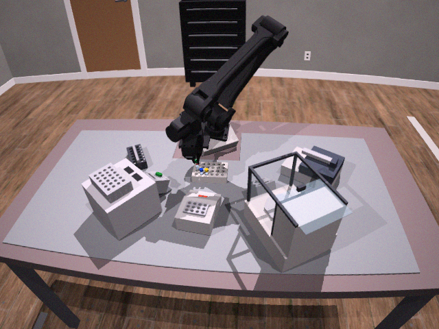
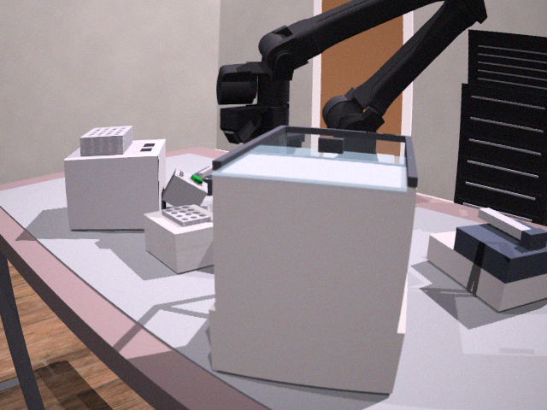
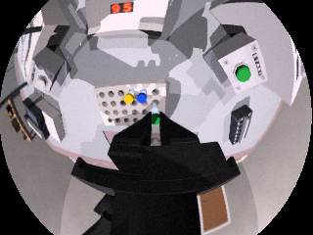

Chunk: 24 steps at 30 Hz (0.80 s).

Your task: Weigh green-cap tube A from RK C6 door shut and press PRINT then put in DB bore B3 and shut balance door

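Observation:
My gripper (image 1: 195, 158) (image 3: 156, 115) is shut on the green cap of tube A (image 1: 195, 161) (image 3: 156, 117). The tube hangs cap up above the rack RK (image 1: 210, 178) (image 3: 161, 102); an empty hole (image 3: 156, 92) shows in the rack's right-hand corner in the wrist view. In the exterior view my fingertips are hidden. The balance BAL (image 1: 313, 233) (image 2: 308, 282) has its glass door (image 1: 315, 207) (image 2: 308, 169) slid back, so the box's top is open. Its pan (image 1: 269, 208) shows partly through the frame. The dry block DB (image 1: 193, 225) (image 2: 161, 238) (image 3: 161, 22) stands level with empty bores. The PRINT key is not clear.
A blue-capped tube (image 1: 201, 170) (image 3: 141, 98) and a yellow-capped tube (image 1: 206, 170) (image 3: 128, 99) stand in the rack close to tube A. A large white box (image 1: 123, 214) (image 2: 110, 194), a green-button console (image 3: 254, 73) and the navy-lidded spectrophotometer SP (image 1: 331, 166) (image 2: 485, 247) stand around.

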Tool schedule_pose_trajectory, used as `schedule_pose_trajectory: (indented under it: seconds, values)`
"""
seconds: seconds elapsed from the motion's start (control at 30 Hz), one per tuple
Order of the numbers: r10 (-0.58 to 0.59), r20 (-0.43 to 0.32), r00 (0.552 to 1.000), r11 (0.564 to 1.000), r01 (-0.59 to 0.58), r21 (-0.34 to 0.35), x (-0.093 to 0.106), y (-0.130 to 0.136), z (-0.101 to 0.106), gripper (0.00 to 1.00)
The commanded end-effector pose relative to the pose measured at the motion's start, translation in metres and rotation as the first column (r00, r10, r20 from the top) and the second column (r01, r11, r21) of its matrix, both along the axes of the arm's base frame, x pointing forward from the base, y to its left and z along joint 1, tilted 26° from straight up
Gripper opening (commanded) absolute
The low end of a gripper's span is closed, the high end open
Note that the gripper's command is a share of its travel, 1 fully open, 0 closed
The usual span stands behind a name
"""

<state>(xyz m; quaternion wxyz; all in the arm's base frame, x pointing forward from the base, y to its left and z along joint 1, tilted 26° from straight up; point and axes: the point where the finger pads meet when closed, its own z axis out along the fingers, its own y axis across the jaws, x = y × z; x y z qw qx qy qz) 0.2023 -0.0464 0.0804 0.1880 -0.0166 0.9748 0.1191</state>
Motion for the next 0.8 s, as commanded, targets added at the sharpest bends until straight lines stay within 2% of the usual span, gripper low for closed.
schedule_pose_trajectory:
  seconds: [0.0, 0.2, 0.23, 0.33, 0.77]
  values:
    - [0.0, 0.026, 1.0, 1.0, 0.0, -0.014, 0.008, -0.006, 0.011, 0.09]
    - [0.0, 0.026, 1.0, 1.0, 0.0, -0.014, 0.008, -0.006, 0.011, 0.09]
    - [-0.001, 0.032, 0.999, 1.0, 0.002, -0.017, 0.011, -0.016, 0.019, 0.09]
    - [-0.001, 0.05, 0.999, 1.0, 0.002, -0.031, 0.009, -0.017, 0.028, 0.09]
    - [-0.001, 0.05, 0.999, 0.999, 0.002, -0.033, 0.001, -0.021, 0.045, 0.09]
